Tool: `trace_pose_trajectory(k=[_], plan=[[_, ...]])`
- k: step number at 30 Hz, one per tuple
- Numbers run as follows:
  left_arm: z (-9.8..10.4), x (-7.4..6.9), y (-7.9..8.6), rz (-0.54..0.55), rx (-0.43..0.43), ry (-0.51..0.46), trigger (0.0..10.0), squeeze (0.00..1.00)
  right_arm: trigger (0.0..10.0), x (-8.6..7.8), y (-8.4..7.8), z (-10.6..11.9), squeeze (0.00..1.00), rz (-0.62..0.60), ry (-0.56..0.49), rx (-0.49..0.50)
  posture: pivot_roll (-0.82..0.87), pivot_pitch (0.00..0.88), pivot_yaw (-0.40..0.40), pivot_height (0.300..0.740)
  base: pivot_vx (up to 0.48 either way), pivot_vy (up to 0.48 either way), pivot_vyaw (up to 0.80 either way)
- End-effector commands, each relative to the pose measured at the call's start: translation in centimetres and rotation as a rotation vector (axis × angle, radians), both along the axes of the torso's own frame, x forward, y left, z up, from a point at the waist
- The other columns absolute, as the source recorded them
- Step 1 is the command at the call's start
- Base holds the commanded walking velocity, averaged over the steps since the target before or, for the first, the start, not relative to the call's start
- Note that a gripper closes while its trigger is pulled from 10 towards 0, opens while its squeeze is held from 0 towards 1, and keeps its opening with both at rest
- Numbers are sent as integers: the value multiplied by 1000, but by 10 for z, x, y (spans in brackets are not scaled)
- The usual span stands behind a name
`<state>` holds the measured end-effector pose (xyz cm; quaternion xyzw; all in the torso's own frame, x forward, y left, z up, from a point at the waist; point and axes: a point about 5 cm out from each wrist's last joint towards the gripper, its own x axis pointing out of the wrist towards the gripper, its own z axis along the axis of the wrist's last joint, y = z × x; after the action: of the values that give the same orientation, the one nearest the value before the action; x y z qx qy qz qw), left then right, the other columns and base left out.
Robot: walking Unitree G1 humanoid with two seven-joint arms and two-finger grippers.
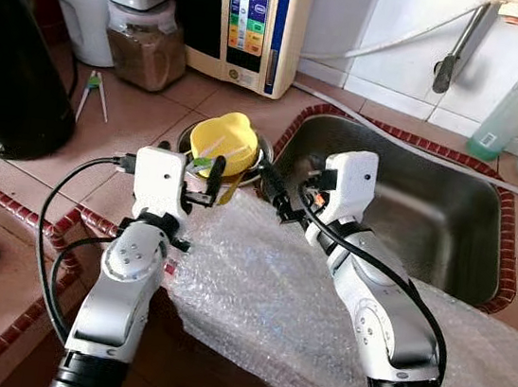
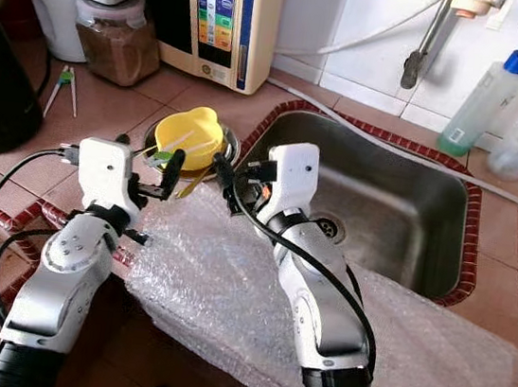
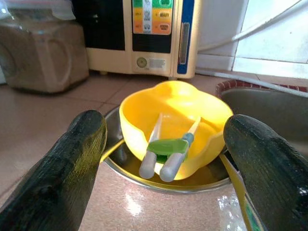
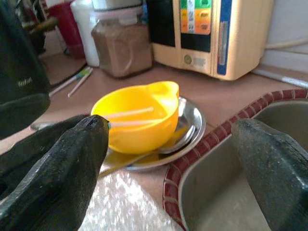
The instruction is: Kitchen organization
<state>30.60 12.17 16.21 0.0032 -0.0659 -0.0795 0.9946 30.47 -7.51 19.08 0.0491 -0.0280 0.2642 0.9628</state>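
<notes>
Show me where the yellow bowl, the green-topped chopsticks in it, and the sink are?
yellow bowl (image 3: 183, 108): left wrist view, bare inner wall.
training chopsticks (image 3: 166, 147): left wrist view, green joining clip.
sink (image 1: 428, 216): left eye view, bare steel basin floor.

No lettering I can read. The cream appliance (image 3: 159, 36) ahead of me has coloured button labels, green, orange and blue, but their print is too small and blurred to make out.

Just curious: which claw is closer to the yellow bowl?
Left. The left claw sits open right at the yellow bowl; the right claw is open beside it, toward the sink.
</notes>
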Motion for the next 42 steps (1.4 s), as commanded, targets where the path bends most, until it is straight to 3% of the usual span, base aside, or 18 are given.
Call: trace_pose_trajectory(k=[1,5,6,7,8,9,10,14,15,17,18,31,42], plan=[[1,3,-2,-7,-16,-1,10000,0,10000,-4,1,0,0,14,-3,-18,-44,135,-33,740,0,0,0],[0,5,-5,-17,-26,0,10000,0,10000,-4,-3,1,0,-8,-10,-32,-47,134,-34,740,0,0,0],[0,5,-6,-21,-31,1,7490,0,10000,-3,-4,2,0,-18,-15,-34,-49,133,-35,740,0,0,0],[0,4,-8,-24,-35,2,3216,0,10000,-3,-4,3,0,-23,-15,-12,-49,133,-35,740,0,0,0],[-1,4,-10,-30,-43,6,1412,0,10000,-3,-3,4,0,-15,-8,24,-50,130,-38,740,0,0,0],[-1,4,-10,-30,-43,6,1412,0,10000,-3,-3,4,0,-15,-8,24,-50,130,-38,740,0,0,0],[-1,4,-11,-33,-54,7,196,0,10000,-3,-4,7,0,-34,-35,6,-51,130,-39,740,0,0,0],[-1,4,-12,-35,-57,6,0,0,10000,-3,-2,7,0,-31,-78,-57,-50,133,-42,740,0,0,0],[-1,4,-12,-33,-58,6,0,0,10000,-5,1,3,0,26,-11,-26,-49,135,-44,740,0,0,0],[-2,4,-12,-27,-59,12,0,0,10000,-7,3,1,0,70,14,-12,-46,137,-44,740,0,0,0],[-3,5,-10,-16,-65,23,0,0,10000,-9,3,-4,0,91,52,-40,-46,139,-44,740,0,0,0],[-3,9,-9,-19,-71,25,0,0,10000,-3,-3,-10,0,16,25,-133,-55,127,-38,740,0,0,0],[-4,11,-11,-34,-72,28,0,0,10000,-3,-2,-14,0,28,73,-126,-55,113,-34,740,0,0,0]])
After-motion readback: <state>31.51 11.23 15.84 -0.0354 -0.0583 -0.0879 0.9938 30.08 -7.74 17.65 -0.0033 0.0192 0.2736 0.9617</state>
